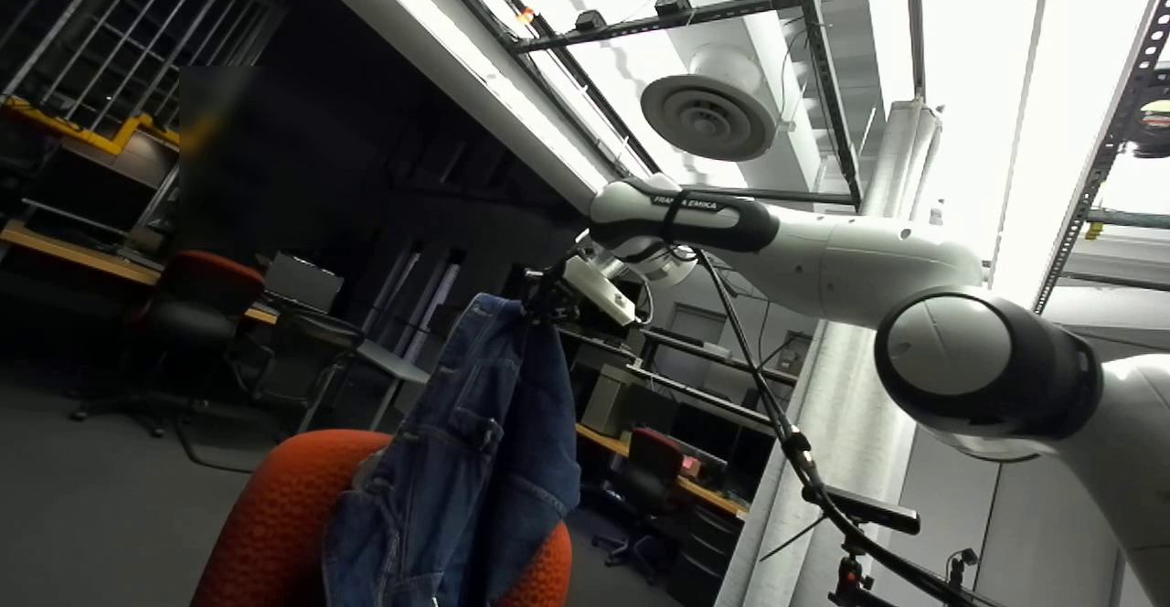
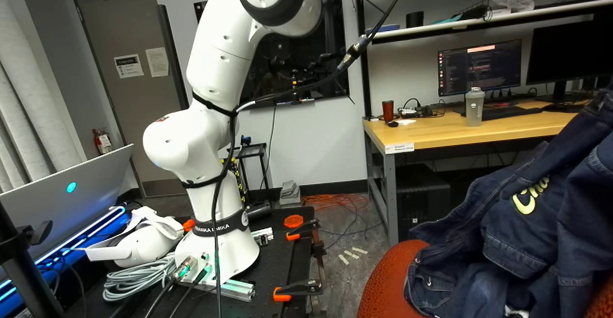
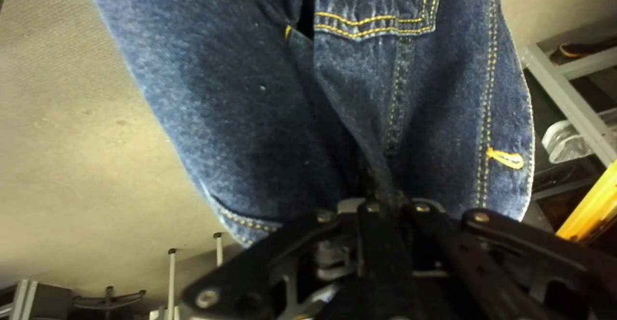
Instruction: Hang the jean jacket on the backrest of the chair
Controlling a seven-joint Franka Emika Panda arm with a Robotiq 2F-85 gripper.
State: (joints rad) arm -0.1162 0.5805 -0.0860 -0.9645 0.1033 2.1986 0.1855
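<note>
1. Plainly, the jaws are clamped tight on denim: in the wrist view they come together over a gathered fold of the jean jacket (image 3: 231, 98), the cloth spreading to either side of them.

2. Below the jaws the jacket hangs in one long drop, and in both exterior views its lower part covers some of the orange chair backrest (image 1: 292, 488) and seems to touch it. The backrest sits lower than the jaws and well apart from them.

3. The step in hand looks to be draping: the low cloth seems to have support, while the gathered top depends on the jaws. Whether any of it hangs behind the backrest, I cannot tell.

4. Next, I judge, the jaws should travel over the backrest's top edge and then down, so the held fold comes to lie across it with weight on both sides.

5. Only then should they part, gently; letting go from this height could make the top flop and drag the jacket off. The arm (image 1: 850, 260) would do well to lift the jaws straight up afterwards, so no fold catches.
</note>
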